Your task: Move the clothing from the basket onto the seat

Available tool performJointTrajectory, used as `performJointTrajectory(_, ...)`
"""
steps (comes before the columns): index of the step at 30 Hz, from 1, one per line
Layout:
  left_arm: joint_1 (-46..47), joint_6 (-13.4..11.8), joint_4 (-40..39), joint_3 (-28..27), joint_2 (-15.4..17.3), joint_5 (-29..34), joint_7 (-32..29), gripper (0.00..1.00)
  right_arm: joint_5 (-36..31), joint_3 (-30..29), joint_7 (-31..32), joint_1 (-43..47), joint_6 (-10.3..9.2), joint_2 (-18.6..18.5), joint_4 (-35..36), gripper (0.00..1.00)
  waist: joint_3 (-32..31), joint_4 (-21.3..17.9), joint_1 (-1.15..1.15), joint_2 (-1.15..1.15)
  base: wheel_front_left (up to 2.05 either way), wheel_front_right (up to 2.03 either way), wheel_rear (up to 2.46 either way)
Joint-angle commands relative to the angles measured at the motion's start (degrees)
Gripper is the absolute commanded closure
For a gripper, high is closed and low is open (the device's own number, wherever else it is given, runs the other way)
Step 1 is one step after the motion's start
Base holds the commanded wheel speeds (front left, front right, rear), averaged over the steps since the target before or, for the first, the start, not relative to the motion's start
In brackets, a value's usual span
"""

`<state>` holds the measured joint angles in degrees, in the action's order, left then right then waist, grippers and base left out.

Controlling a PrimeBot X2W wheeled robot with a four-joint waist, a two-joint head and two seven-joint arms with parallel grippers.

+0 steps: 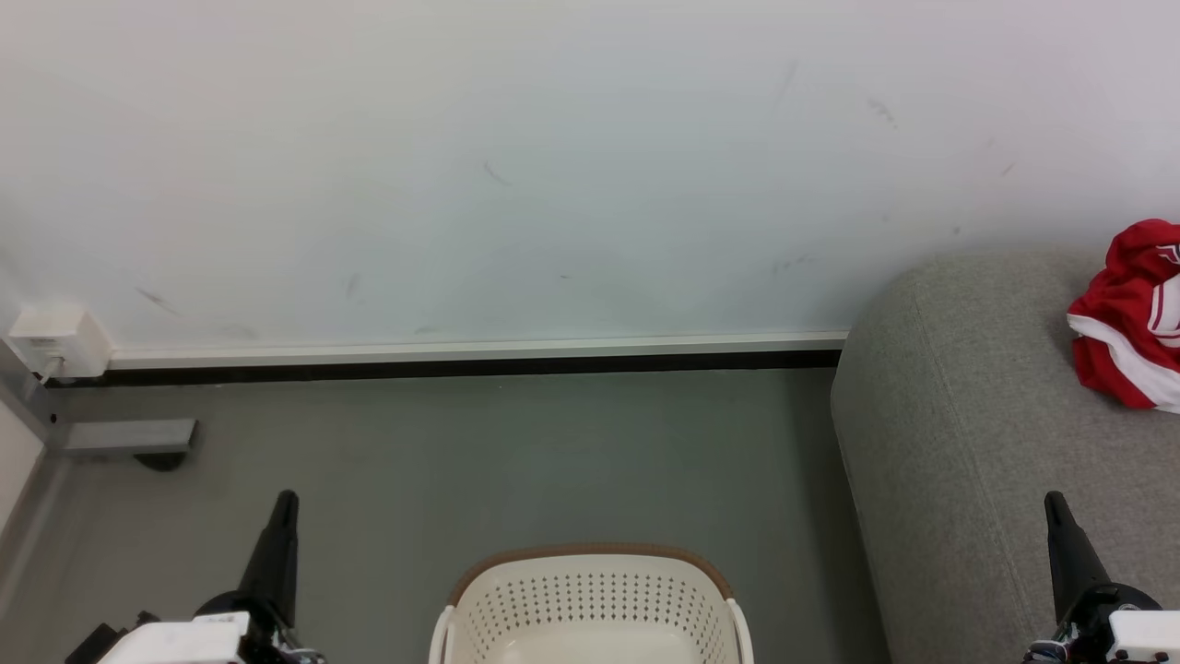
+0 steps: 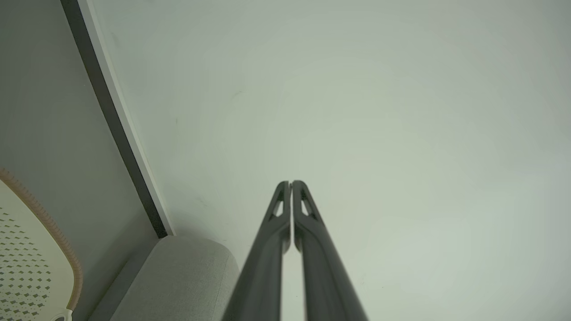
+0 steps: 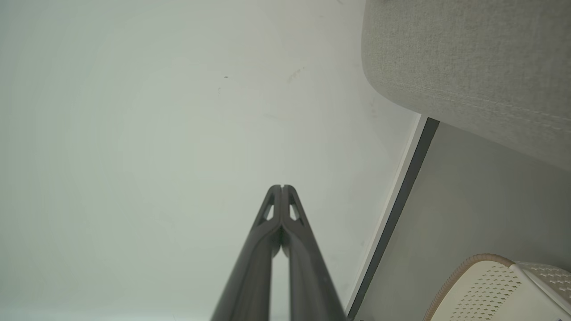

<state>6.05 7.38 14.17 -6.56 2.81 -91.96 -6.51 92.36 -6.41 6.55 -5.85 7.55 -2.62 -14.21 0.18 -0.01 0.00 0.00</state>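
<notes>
A bundle of red clothing (image 1: 1129, 318) with white panels lies on the grey seat (image 1: 968, 443) at the right edge of the head view. The cream basket (image 1: 590, 604) with its brown rim stands on the floor at bottom centre; the part of its inside that shows holds nothing. My left gripper (image 1: 284, 503) rises at lower left beside the basket, its fingers pressed together with nothing between them (image 2: 291, 183). My right gripper (image 1: 1054, 503) stands at lower right over the seat's front, also shut and holding nothing (image 3: 282, 187). Both point at the wall.
A pale wall (image 1: 553, 166) with a white and black skirting strip (image 1: 461, 360) runs behind the grey floor (image 1: 507, 461). A white socket box (image 1: 55, 341) and a grey bracket (image 1: 129, 438) sit at the far left. The basket rim (image 2: 53, 232) and the seat's corner (image 3: 468, 67) also show.
</notes>
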Motion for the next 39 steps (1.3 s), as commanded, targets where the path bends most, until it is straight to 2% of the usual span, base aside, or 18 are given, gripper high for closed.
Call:
performJointTrajectory(1,0.4,0.3,-0.2,-0.2,0.1,-0.8,-0.3,1.00,0.1,-0.2,0.2,-0.8,-0.13,-0.5,0.3,1.00,0.0,0.0,0.00,0.00,0.00,0.00,0.00)
performJointTrajectory(39,0.4,0.3,-0.2,-0.1,0.1,-0.8,-0.3,1.00,0.1,-0.2,0.2,-0.8,-0.12,-0.5,0.3,1.00,0.0,0.0,0.00,0.00,0.00,0.00,0.00)
